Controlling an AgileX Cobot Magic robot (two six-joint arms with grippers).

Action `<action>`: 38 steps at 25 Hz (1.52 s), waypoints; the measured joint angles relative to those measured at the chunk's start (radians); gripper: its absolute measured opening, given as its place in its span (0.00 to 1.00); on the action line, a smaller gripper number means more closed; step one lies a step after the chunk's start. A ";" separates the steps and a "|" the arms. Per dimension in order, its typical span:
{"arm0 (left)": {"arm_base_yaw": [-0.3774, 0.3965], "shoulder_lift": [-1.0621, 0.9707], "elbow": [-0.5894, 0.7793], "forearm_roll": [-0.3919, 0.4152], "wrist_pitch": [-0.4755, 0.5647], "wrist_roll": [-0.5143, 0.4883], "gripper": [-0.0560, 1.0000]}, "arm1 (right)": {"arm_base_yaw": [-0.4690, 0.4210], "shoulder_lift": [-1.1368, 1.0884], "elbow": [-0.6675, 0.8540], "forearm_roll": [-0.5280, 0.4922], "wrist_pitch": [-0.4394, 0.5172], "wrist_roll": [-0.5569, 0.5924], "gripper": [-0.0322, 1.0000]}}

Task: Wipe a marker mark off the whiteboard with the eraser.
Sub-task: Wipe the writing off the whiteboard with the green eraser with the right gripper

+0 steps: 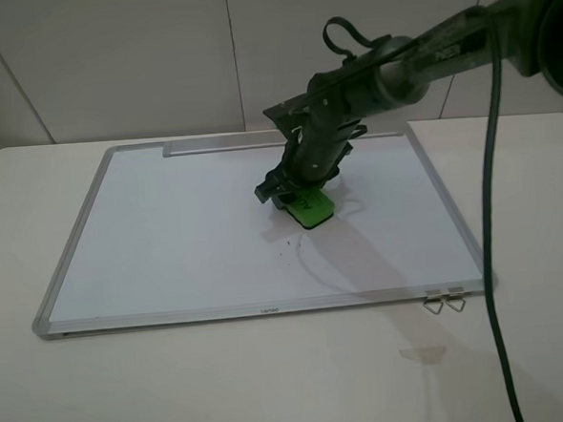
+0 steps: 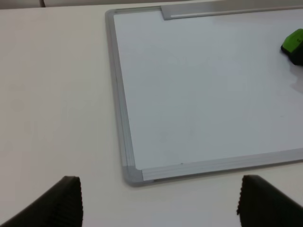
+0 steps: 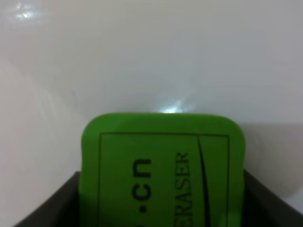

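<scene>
- Green eraser [image 1: 315, 209] rests on the whiteboard [image 1: 168, 237], near its middle, clamped between the jaws of the right gripper [image 1: 303, 198].
- Left gripper [image 2: 160, 201] hangs with jaws wide apart above the counter [image 2: 57, 94], near a whiteboard corner.

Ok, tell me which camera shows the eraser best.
The right wrist view: the eraser fills it, lettering readable, between the jaws. The exterior high view shows it small, half under the right gripper; the left wrist view catches only a green edge.
</scene>
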State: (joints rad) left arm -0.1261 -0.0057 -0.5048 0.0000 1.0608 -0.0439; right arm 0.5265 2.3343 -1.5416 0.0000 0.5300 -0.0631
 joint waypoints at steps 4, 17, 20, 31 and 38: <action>0.000 0.000 0.000 0.000 0.000 0.000 0.70 | 0.077 0.000 0.000 0.000 0.000 0.000 0.61; 0.000 0.000 0.000 0.000 0.000 0.000 0.70 | 0.161 0.001 0.003 0.000 -0.008 0.000 0.61; 0.000 0.000 0.000 0.000 0.000 0.000 0.70 | 0.161 -0.005 0.035 0.000 -0.052 0.000 0.61; 0.000 0.000 0.000 0.000 0.000 0.000 0.70 | 0.161 -0.017 0.070 -0.006 -0.061 0.004 0.61; 0.000 0.000 0.000 0.000 0.000 0.000 0.70 | 0.161 -0.042 0.083 -0.009 -0.003 -0.002 0.61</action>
State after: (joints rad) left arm -0.1261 -0.0057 -0.5048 0.0000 1.0608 -0.0439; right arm 0.6879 2.2925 -1.4588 -0.0089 0.5273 -0.0654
